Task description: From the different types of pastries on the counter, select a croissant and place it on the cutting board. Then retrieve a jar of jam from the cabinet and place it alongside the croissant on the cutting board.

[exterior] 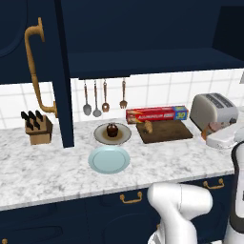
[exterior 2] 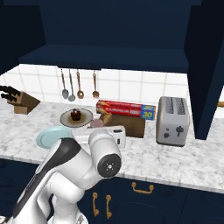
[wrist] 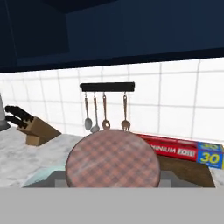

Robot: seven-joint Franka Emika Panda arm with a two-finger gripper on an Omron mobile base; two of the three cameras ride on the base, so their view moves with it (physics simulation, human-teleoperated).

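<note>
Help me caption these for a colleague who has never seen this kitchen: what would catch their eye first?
Probably the round pink-and-brown checked jar lid looming close in the hand view, in front of the tiled wall. Next, the small golden-brown croissant lying on the dark-brown wooden cutting board, before the long red foil box. Left of the board, the dark chocolate cupcake sits on a brownish plate, with a bare pale-blue plate nearer the counter's front edge.

- Ahead of me runs a white tiled wall with a rail of hanging utensils.
- A knife block stands far left.
- A toaster sits right, a red foil box beside it.
</note>
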